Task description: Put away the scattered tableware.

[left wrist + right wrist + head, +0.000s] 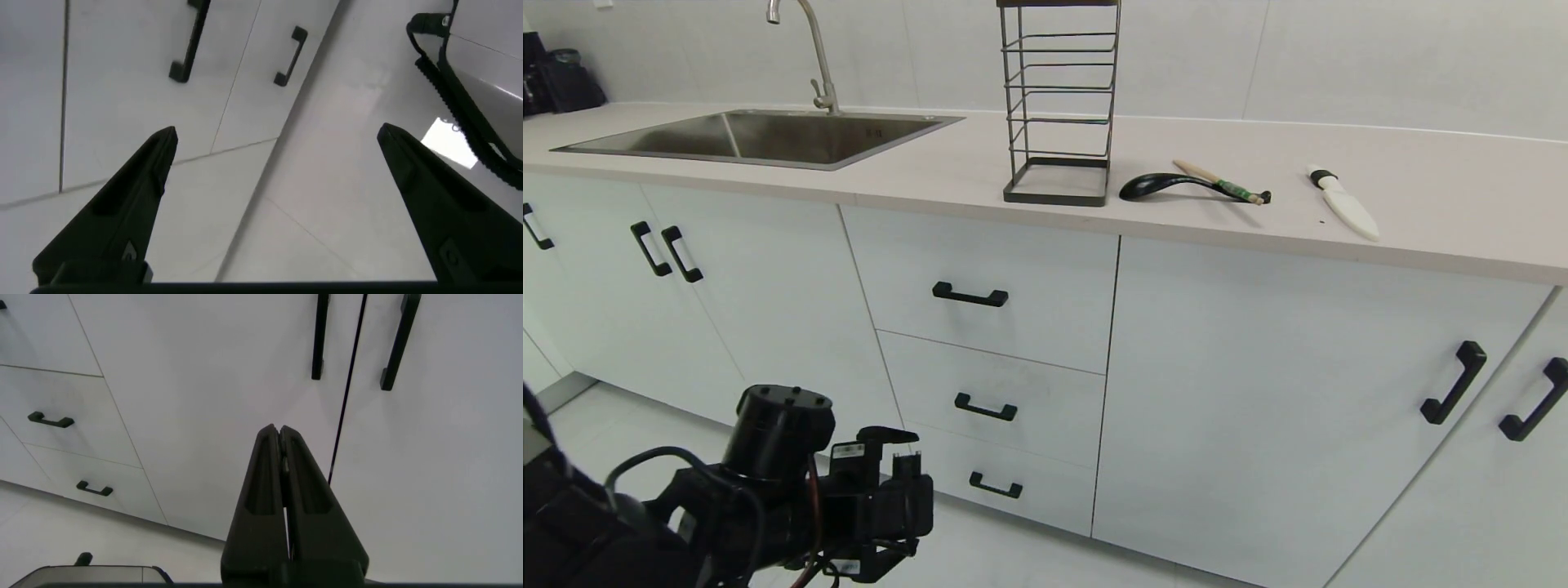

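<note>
**Q:** The left claw (278, 135): how does it stand?

**A:** Its two dark fingers are spread wide apart with nothing between them. It hangs low in front of the white cabinets (1258, 392), at about 7 o'clock in the head view, above the pale floor (327, 180).

**Q:** And the right claw (279, 433)?

**A:** Its fingers are pressed together and hold nothing. It faces white cabinet doors (441, 457) with black handles (320, 335).

**Q:** Where is the tableware?

**A:** On the pale countertop (1421, 188). A black spoon (1147, 187) lies at about 1 o'clock, just beside the foot of a tall dark wire rack (1054, 198) that stands at 12 o'clock. Wooden chopsticks (1217, 180) lie along the spoon's handle and meet it near its end. A white knife (1343, 206) with a black band lies apart from them, at 2 o'clock. A steel sink (760, 135) with a tap (809, 49) sits at 11 o'clock.
</note>
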Robot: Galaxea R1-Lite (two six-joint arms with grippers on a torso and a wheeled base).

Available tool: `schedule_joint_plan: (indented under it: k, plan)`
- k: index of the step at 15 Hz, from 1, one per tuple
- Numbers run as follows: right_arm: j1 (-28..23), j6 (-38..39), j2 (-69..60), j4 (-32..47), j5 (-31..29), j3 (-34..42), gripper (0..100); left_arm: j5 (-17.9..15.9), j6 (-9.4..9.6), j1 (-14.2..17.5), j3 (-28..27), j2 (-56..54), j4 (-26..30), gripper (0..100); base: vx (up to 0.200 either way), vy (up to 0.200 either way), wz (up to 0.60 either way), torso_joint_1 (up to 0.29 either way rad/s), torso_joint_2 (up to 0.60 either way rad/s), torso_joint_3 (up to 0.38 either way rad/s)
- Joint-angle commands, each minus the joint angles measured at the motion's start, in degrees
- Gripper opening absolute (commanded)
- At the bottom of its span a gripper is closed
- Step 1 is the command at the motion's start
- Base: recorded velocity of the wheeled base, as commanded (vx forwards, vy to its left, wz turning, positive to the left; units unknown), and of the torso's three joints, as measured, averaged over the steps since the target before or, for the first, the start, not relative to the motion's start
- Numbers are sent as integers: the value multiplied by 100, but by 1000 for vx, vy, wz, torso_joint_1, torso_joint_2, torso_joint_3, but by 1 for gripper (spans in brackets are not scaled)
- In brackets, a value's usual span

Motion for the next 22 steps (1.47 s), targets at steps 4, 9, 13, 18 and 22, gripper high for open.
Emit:
schedule_joint_plan:
  k: [4,9,13,18,22]
  plan:
    - [0,9,8,3,-3,1,0,-392,817,221,-693,1130,26,100,0,0,0,0,0,0]
    - [0,0,8,3,6,1,0,-682,1028,476,-1519,2167,-44,100,0,0,0,0,0,0]
    - [0,0,8,3,6,1,0,-682,1037,669,-2187,2712,-44,100,0,0,0,0,0,0]
    - [0,0,8,3,6,1,0,-682,1037,669,-2837,3239,-62,100,0,0,0,0,0,0]
    - [0,0,8,3,-3,1,0,-682,1028,669,-3127,3406,-114,100,0,0,0,0,0,0]
